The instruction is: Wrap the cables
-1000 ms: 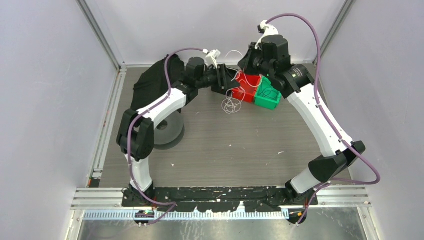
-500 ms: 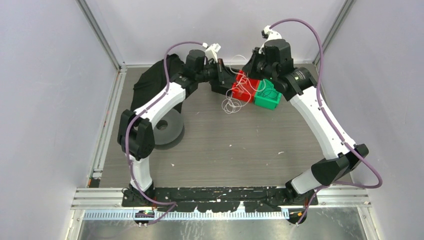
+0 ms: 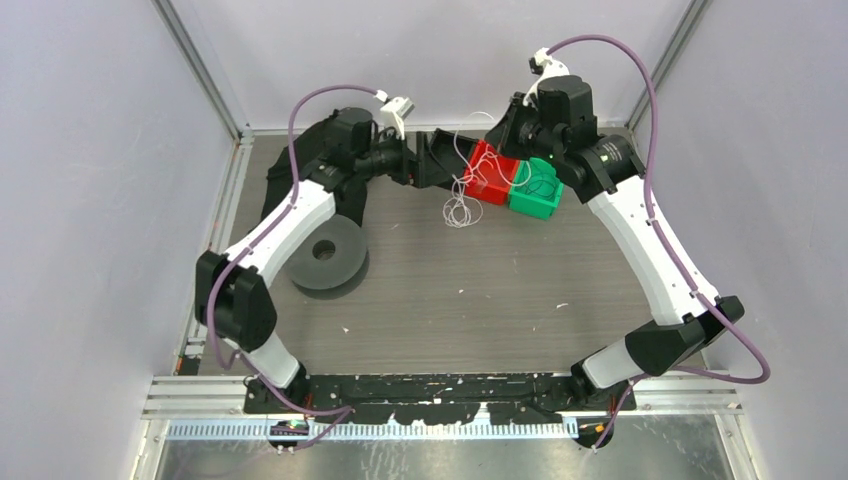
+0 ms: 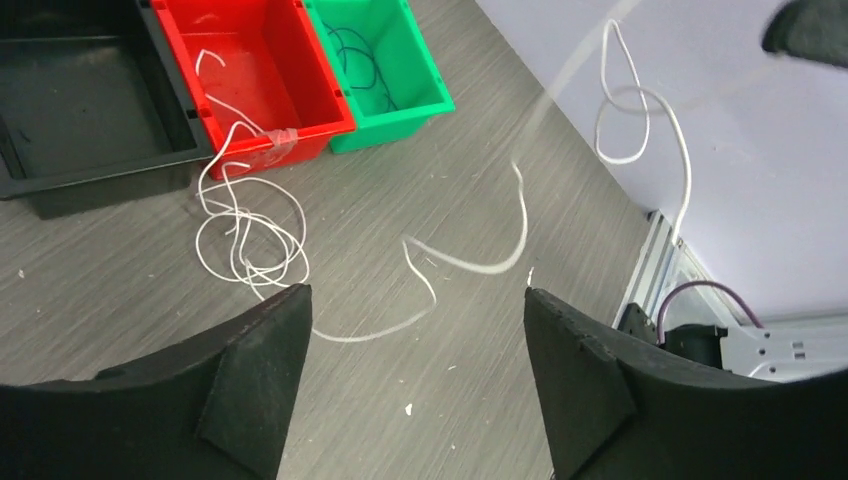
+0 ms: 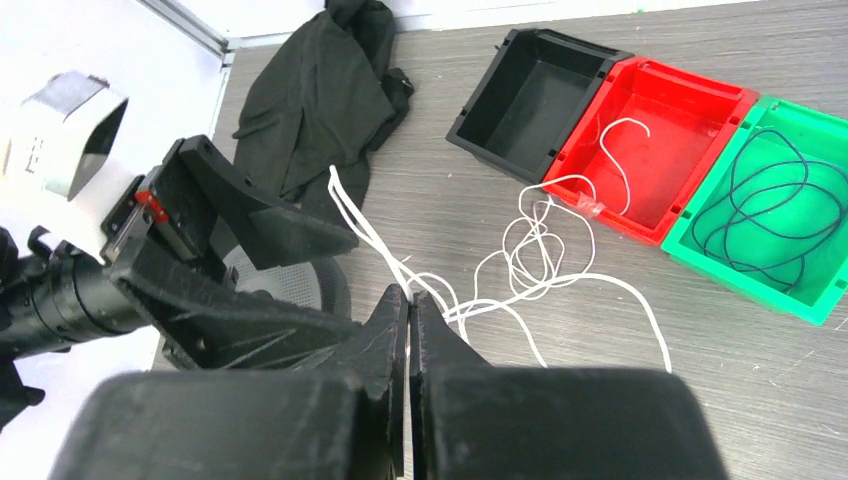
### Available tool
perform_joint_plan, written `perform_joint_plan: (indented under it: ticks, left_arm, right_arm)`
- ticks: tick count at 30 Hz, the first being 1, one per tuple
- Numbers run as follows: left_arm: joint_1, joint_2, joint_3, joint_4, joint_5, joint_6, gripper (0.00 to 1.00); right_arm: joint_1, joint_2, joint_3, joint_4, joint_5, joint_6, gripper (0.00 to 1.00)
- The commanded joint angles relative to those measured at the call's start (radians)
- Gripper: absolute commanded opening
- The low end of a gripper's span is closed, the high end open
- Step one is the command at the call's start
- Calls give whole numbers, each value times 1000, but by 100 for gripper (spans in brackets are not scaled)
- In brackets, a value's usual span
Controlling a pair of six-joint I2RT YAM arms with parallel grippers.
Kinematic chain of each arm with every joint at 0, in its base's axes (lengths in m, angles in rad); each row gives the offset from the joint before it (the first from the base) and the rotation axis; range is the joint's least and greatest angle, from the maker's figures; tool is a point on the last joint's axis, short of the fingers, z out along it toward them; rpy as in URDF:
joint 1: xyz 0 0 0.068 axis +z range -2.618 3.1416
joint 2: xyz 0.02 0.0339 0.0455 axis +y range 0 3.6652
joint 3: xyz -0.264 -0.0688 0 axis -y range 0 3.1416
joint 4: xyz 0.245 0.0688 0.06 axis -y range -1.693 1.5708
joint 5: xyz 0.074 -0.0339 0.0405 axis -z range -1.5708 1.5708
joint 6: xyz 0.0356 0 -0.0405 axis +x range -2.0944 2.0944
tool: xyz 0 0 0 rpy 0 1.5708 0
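Observation:
A thin white cable runs from the red bin into a curly tangle on the table, then rises toward my right gripper. In the right wrist view my right gripper is shut on a strand of the cable and holds it above the table. My left gripper is open and empty, raised left of the bins. In the left wrist view the cable's tangle lies ahead on the table and a lifted strand hangs in the air to the right.
A black bin, the red bin and a green bin holding thin dark wires stand in a row at the back. A black cloth lies at the back left, a grey disc in front of it.
My left arm has drawn back to the left, away from the bins, its gripper open. My right gripper has stayed almost in place, still holding the cable strand.

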Motion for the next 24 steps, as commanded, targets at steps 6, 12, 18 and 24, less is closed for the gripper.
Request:
perform_joint_plan:
  ticks: [6,12,18,24]
  left_arm:
    - [-3,-72,-30,295,38,-56,80]
    - [-3,12,34,315,-24,-123,79]
    - [-3,85,99,346,6,-209,64]
    - [3,95,151,394,111,-283,0]
  right_arm:
    - [-6,-13,50,9,-78,21,1]
    - [-6,-11,47,10,-91,31,1]
    - [-5,-11,33,23,-104,48,1]
    - [-12,0,48,-18,-103,36,41]
